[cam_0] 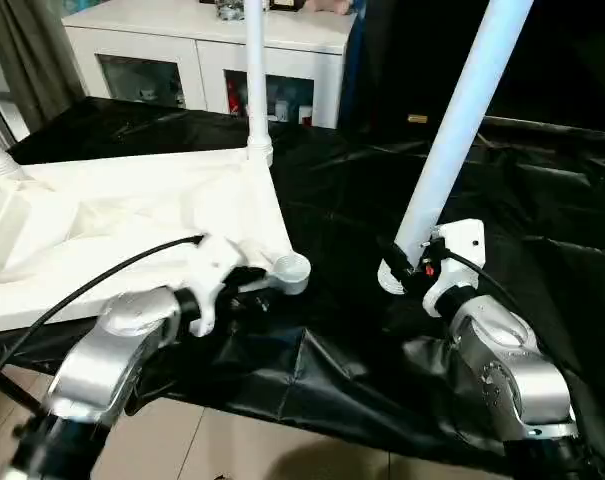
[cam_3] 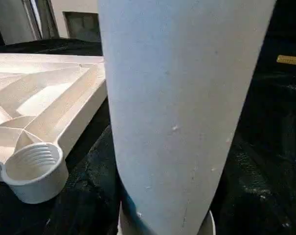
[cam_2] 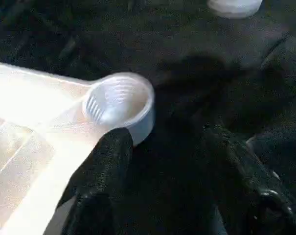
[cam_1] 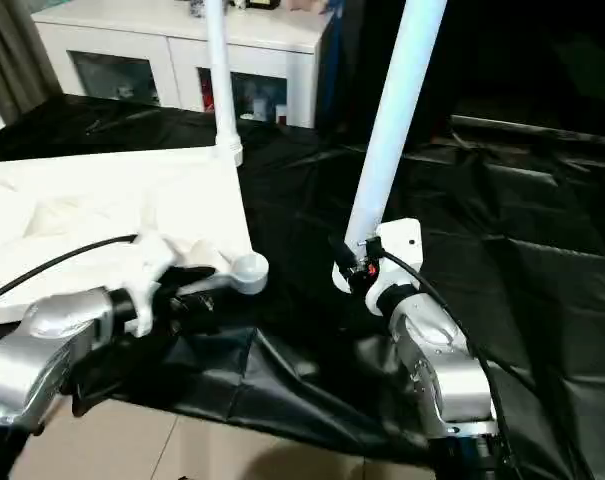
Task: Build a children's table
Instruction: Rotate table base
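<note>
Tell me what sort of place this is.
Probably a furnished room at home: a white cabinet with glass doors holding items, a curtain beside it, and black sheeting under the work.

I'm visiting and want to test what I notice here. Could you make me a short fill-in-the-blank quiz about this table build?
1. The right gripper holds a white tube leg whose lower end rests on the ____ sheet.
2. The left gripper sits at the table top's near corner socket, which is ____ of any leg.
3. Another leg stands ____ in the far corner socket, before the white cabinet.

Missing words: black; empty; upright
</note>
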